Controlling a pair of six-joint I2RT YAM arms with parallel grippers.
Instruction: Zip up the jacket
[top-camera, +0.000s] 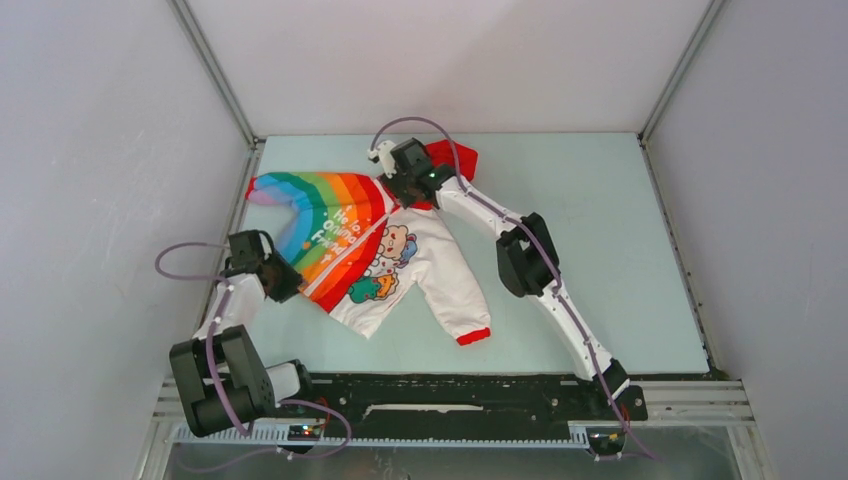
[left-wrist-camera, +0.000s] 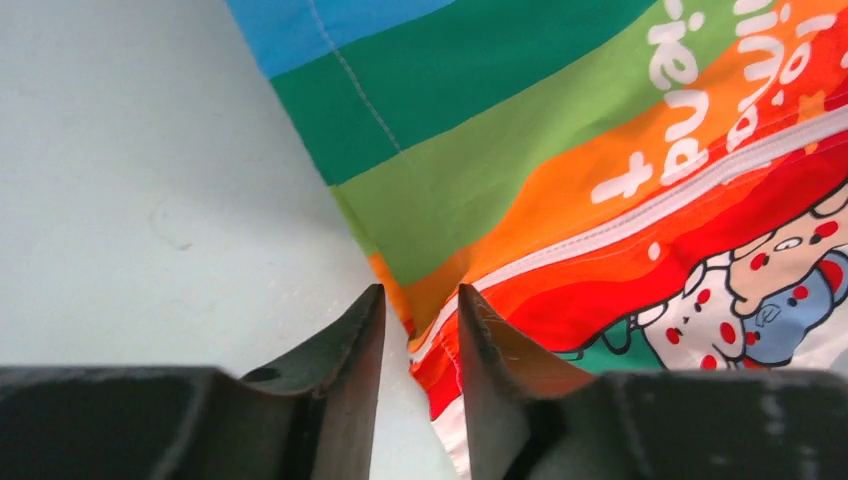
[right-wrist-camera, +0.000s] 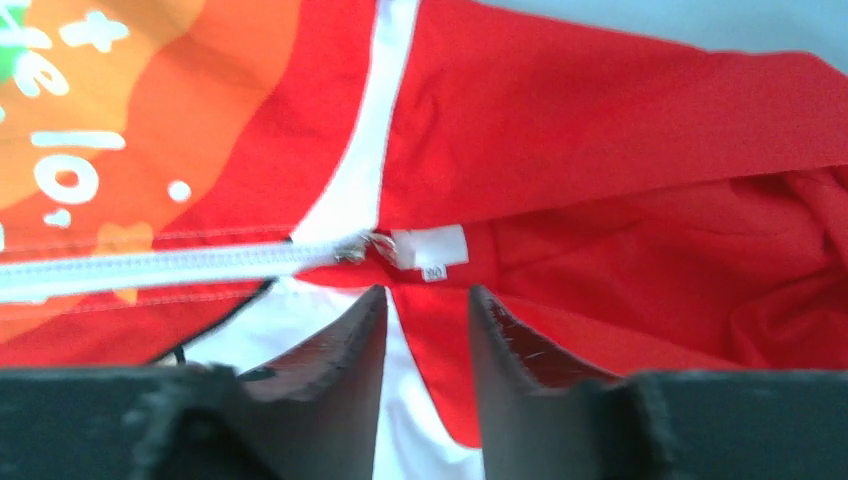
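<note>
The jacket (top-camera: 385, 255) lies flat on the table, red hood at the far end, rainbow half on the left, white cartoon half on the right. Its white zip (left-wrist-camera: 640, 215) runs closed from hem to collar. The zip slider (right-wrist-camera: 355, 248) sits at the collar beside a white label (right-wrist-camera: 430, 247). My left gripper (top-camera: 290, 285) is at the bottom hem; in the left wrist view the gripper (left-wrist-camera: 420, 295) has its jaws slightly apart, with the hem corner and bare table between them. My right gripper (top-camera: 402, 190) is over the collar, its jaws (right-wrist-camera: 427, 290) slightly apart and empty, just short of the slider.
The pale table (top-camera: 600, 230) is boxed in by white walls on the left, back and right. A black rail (top-camera: 470, 395) with the arm bases runs along the near edge. The jacket's right sleeve with its red cuff (top-camera: 473, 336) points toward the near edge.
</note>
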